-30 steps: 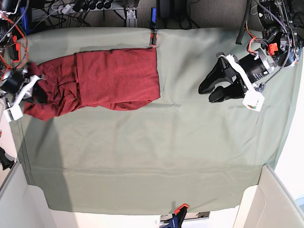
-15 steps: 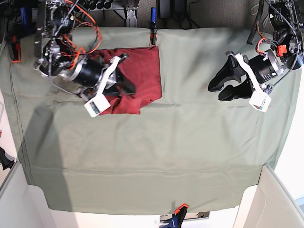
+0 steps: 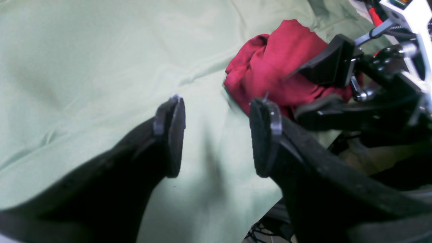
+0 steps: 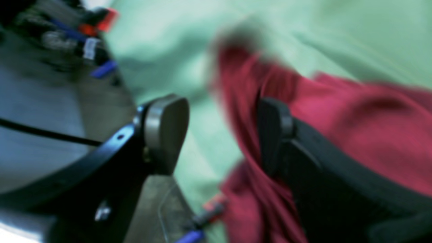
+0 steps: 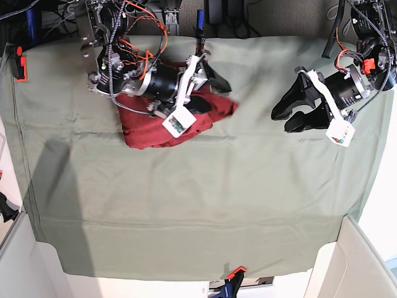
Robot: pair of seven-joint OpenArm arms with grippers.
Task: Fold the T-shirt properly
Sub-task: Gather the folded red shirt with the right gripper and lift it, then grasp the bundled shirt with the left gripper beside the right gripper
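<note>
Honestly, with the T-shirt [image 5: 149, 127] bunched in a dark red heap at the desk's [image 5: 205, 205] far edge under the right end effector [image 5: 214, 84], whose jaws look parted and empty, the left end effector [image 5: 286, 121], gaping over bare cloth, should probably help spread it flat before creasing.

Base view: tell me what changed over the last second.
The right gripper swept from the cloth's left edge toward the middle, dragging the T-shirt's loose end over the folded part, which is now bunched. Its jaws now stand apart, seemingly letting go. The left gripper barely moved and stayed open over the bare table cloth.
</note>
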